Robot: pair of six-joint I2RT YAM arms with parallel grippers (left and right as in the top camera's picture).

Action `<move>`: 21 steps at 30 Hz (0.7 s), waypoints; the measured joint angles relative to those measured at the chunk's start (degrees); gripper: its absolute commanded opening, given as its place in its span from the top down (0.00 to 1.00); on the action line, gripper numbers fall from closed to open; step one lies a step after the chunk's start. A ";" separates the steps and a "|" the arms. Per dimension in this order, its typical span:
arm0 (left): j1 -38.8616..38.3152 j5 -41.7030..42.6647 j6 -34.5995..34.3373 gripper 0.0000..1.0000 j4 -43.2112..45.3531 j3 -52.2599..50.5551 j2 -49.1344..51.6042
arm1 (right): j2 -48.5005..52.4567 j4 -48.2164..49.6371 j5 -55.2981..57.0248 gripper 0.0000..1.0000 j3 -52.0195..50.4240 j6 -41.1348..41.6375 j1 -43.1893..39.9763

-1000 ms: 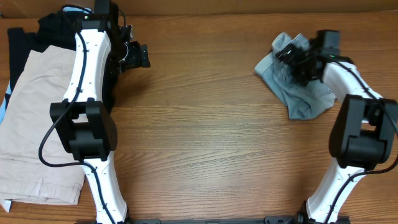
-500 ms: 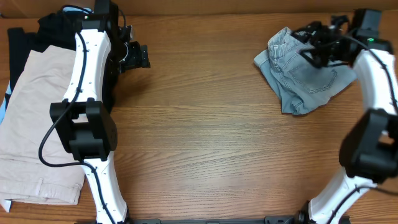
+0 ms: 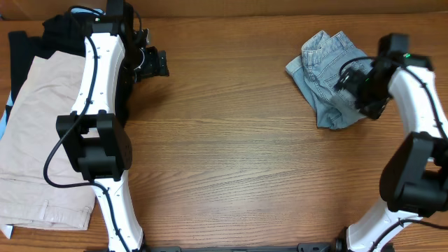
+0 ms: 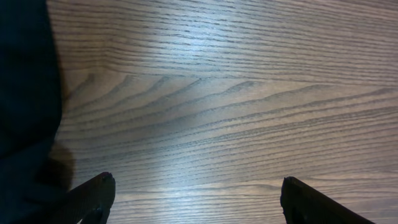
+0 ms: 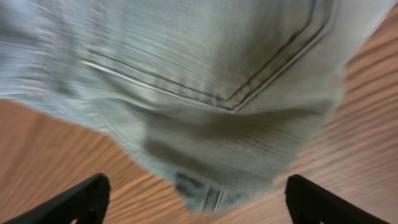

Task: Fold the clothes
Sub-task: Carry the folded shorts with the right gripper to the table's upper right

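Shorts: your denim shorts [image 3: 323, 73] lie crumpled at the far right of the table [image 3: 231, 154]. A back pocket faces up, and you can read its stitching in the right wrist view, though that picture is blurred.
Right gripper: your right gripper [image 3: 354, 87] hangs over the right-hand part of the shorts. Its jaws are spread wide, with one fingertip [image 5: 78, 200] at each lower corner of the wrist view, and nothing is pinched between them. You cannot tell whether the tips touch the cloth.
Hem: in the right wrist view, the edge of the shorts nearest the fingers ends on bare wood.
Left gripper: your left gripper [image 3: 159, 63] sits at the far left of the table, well apart from the shorts. Its jaws are wide open and empty, and only wood grain shows between the two fingers [image 4: 93, 196].
Black garment: the black garment [image 3: 57, 28] is bunched in the far left corner, partly under your left arm. It fills the left edge of the left wrist view, just beside that finger.
Khaki shorts: the khaki shorts [image 3: 42, 140] lie flat along the left edge of the table, beside the left arm. Their far end meets the black garment.
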 measured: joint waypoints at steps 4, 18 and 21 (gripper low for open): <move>-0.17 0.00 -0.33 0.13 0.00 0.00 0.00 | 0.33 6.12 1.66 0.19 -6.67 1.14 1.77; -0.37 0.00 -0.33 0.13 -0.63 0.00 0.00 | 0.33 24.68 7.34 0.63 -15.41 16.48 3.91; -0.37 0.00 -0.33 0.13 -0.74 0.00 0.00 | 0.66 28.46 7.48 0.63 -15.41 20.85 3.91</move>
